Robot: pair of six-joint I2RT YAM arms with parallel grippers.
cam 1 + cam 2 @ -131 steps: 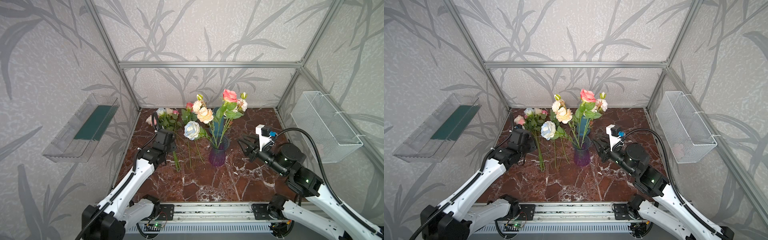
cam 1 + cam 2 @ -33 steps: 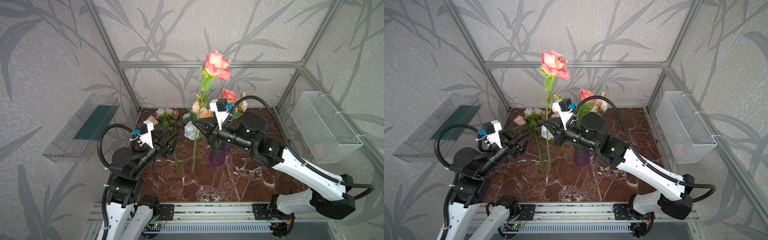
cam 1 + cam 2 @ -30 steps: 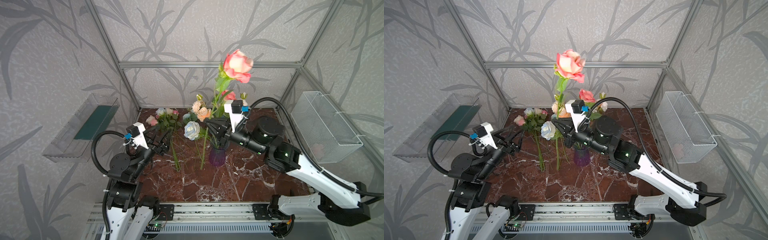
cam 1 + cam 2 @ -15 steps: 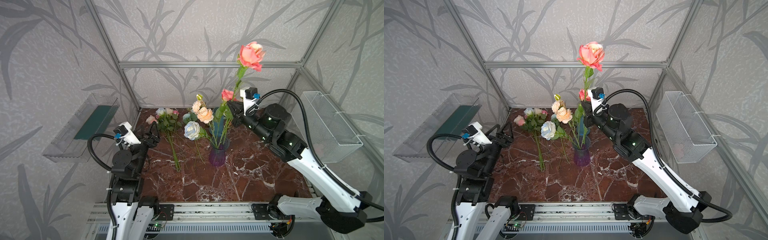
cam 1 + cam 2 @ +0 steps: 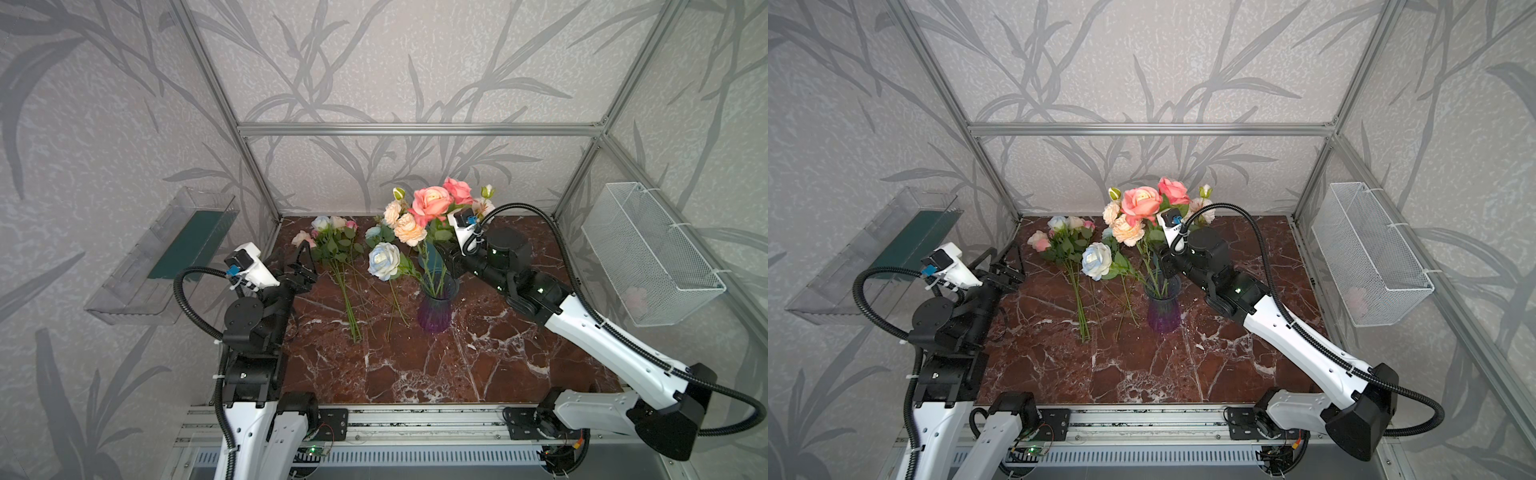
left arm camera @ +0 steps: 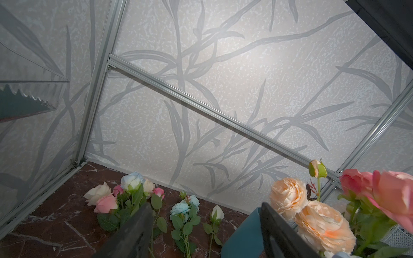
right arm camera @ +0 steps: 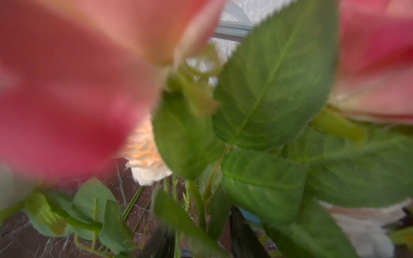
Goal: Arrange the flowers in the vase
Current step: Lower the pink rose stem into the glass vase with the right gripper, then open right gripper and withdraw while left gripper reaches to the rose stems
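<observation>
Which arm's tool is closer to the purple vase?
Right. The right tool sits just above the vase, among the stems; the left tool is off beyond the loose flowers.

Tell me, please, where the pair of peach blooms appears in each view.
In a top view: the peach blooms sit near the centre, just left of the coral rose.
In a top view: same spot beside the coral rose, a little further left in the picture.
Left wrist: large, at lower right.
Right wrist: only part shows, behind blurred petals and leaves.
Shared landmark: the marble tabletop.
</observation>
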